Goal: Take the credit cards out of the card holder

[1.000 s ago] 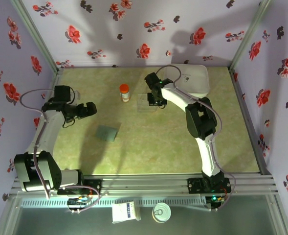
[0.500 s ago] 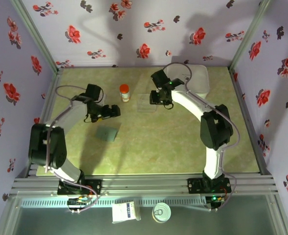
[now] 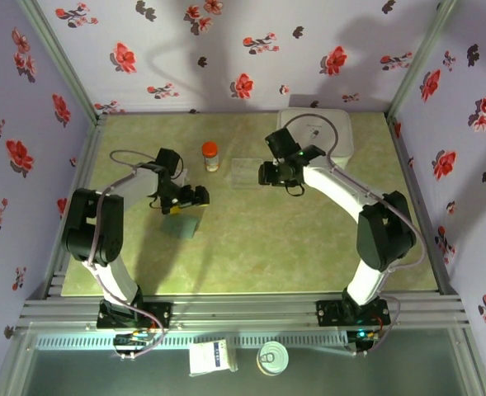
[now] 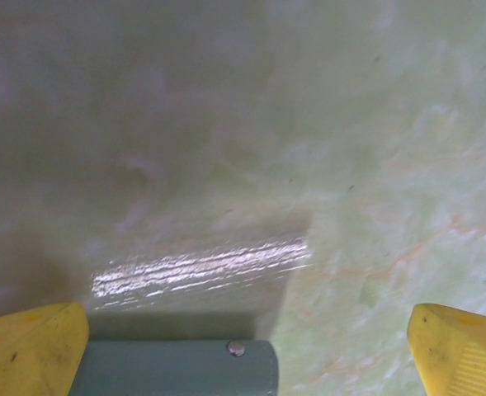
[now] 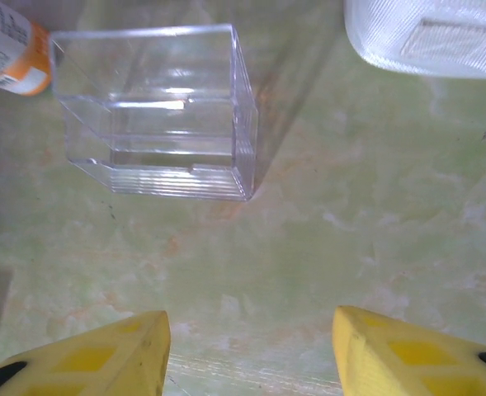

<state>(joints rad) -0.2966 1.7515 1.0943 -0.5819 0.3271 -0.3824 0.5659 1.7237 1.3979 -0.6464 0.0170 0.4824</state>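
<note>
**Hovering over the card holder, both grippers spread**

Left gripper (image 3: 195, 196) has its yellow, ridged fingertips (image 4: 461, 351) wide apart. In the wrist view a rounded matte edge of the card holder (image 4: 172, 367), with a small metal stud, lies between them. The card holder is a flat grey-blue square lying closed on the glossy, green-marbled table (image 3: 267, 247). Beyond it stands an orange-capped bottle (image 3: 210, 155), then a clear, hard-edged plastic box (image 5: 164, 107). Right gripper (image 5: 251, 355) hangs just beside that box, its yellow fingers spread. Farthest right sits a white, finely ribbed case (image 3: 325, 132) with rounded corners.
</note>
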